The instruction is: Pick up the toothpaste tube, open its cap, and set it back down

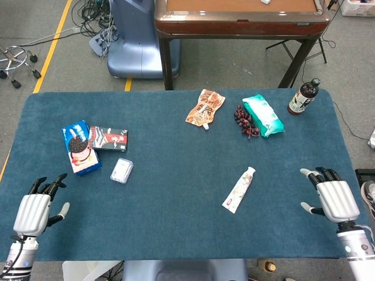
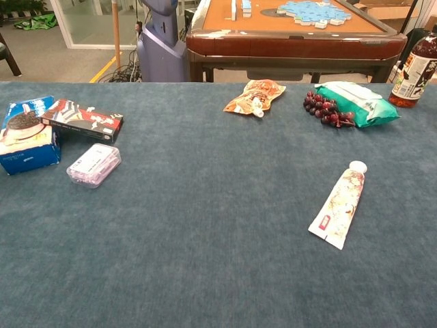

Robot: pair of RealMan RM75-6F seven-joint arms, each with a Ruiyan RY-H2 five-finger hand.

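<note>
The white toothpaste tube [image 1: 239, 188] lies flat on the blue table, right of centre, its white cap [image 2: 357, 166] on and pointing to the far side. The chest view shows the toothpaste tube [image 2: 338, 205] too. My right hand [image 1: 331, 197] hovers near the table's front right edge, well to the right of the tube, fingers apart and holding nothing. At the front left corner my left hand [image 1: 36, 207] is open as well, far from the tube. Neither hand appears in the chest view.
On the left lie a blue cookie box [image 1: 79, 147], a dark red box [image 1: 109, 138] and a small clear case [image 1: 121, 170]. At the back are an orange pouch [image 1: 205, 107], grapes [image 1: 244, 122], a green wipes pack [image 1: 263, 115] and a dark bottle [image 1: 303, 96].
</note>
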